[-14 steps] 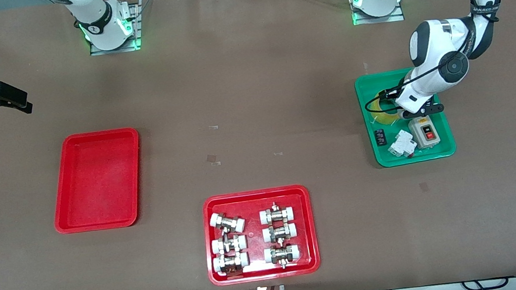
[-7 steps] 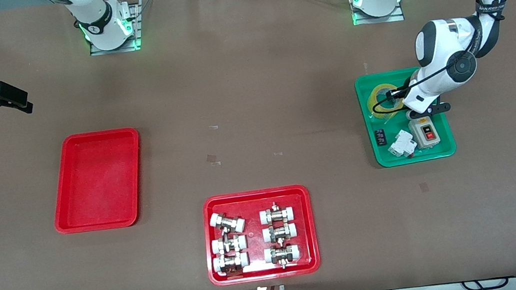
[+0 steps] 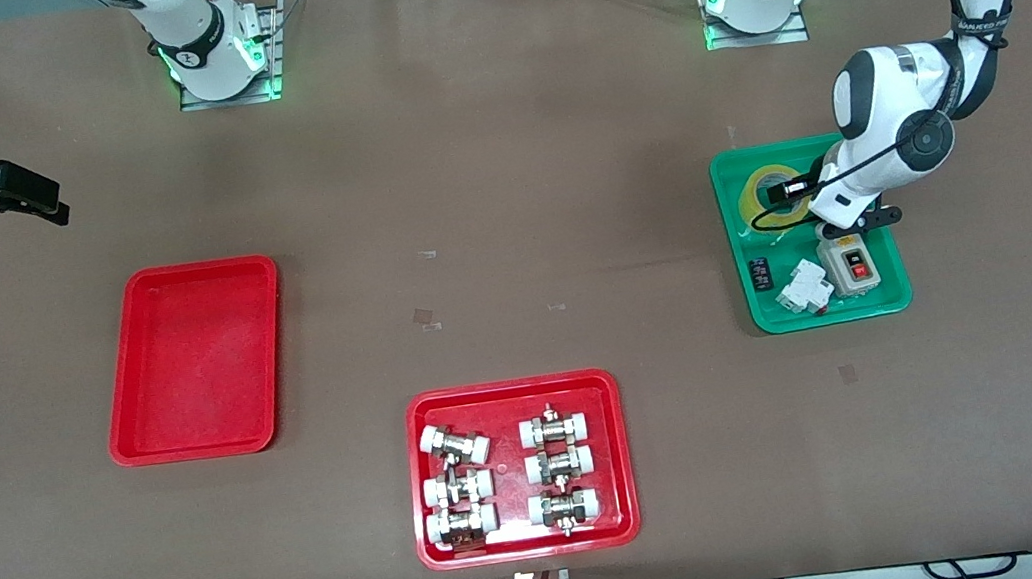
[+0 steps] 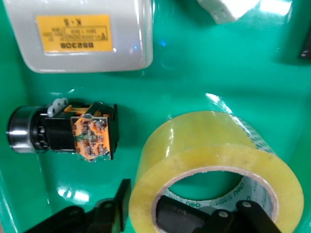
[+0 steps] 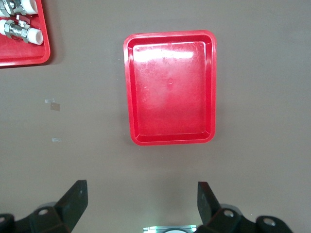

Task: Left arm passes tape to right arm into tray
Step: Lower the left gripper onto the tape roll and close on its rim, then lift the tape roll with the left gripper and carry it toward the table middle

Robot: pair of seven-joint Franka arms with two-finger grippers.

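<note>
Brown matte tabletop [image 3: 501,180], cables along its camera-side edge

Translucent yellow packing tape roll [image 4: 218,165] lies flat in green plastic tray [image 3: 892,302], beside grey switch box [image 4: 82,34]

Left gripper [image 4: 160,216] low in green tray, black fingers [image 4: 177,221] apart, one inside roll's hole, one outside its wall

Right gripper [image 5: 141,199] waits high, fingers spread wide, well apart from green tray

Plain red rectangular tray [image 3: 195,360] toward right arm's end

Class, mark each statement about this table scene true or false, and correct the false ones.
1. The tape lies in the green tray. True.
2. The plain red tray holds the tape. False: it holds nothing.
3. The left claw has one finger inside the tape's hole and one outside its wall. True.
4. The right claw is shut on the tape. False: it is open, waiting over bare table.
5. The metal fittings sit in the green tray. False: they sit in another red tray.
</note>
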